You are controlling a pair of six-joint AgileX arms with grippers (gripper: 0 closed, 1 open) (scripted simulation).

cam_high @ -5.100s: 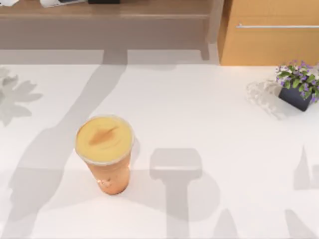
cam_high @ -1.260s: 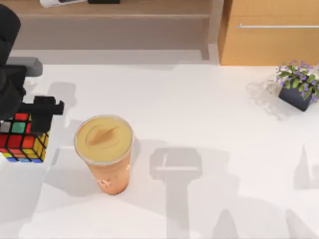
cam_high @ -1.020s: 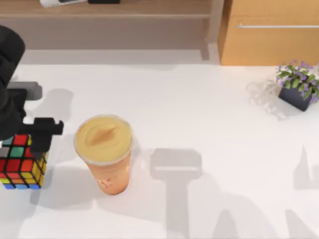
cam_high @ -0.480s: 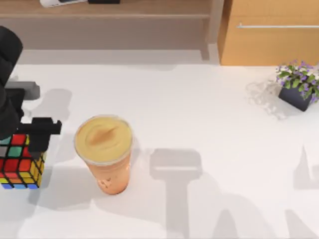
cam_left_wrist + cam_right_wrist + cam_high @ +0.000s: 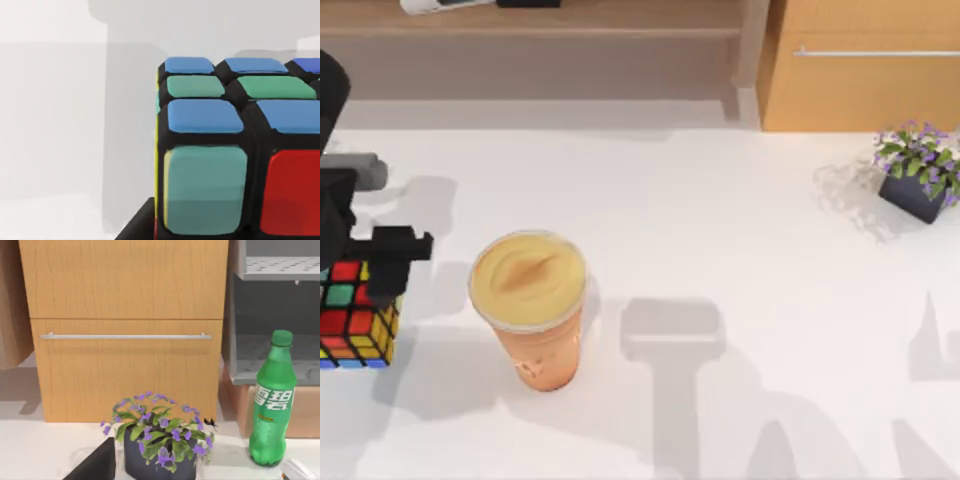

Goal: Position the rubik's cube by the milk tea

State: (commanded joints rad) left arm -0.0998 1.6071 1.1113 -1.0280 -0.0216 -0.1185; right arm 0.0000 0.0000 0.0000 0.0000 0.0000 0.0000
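The rubik's cube [image 5: 353, 318] is gripped by the left hand [image 5: 360, 262] at the tabletop's [image 5: 720, 220] left edge, apart from the milk tea [image 5: 530, 300]. It should be set flat beside the cup before the grip is loosened, without nudging the cup.

Rubik's cube [image 5: 350, 315] left of milk tea [image 5: 530, 300]

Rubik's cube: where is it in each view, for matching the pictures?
Top view: the cube is at the table's left edge, left of the milk tea, under the left gripper.
Left wrist view: the cube is close up.
Right wrist view: not in it; a potted plant instead.
Shared landmark: the white table.
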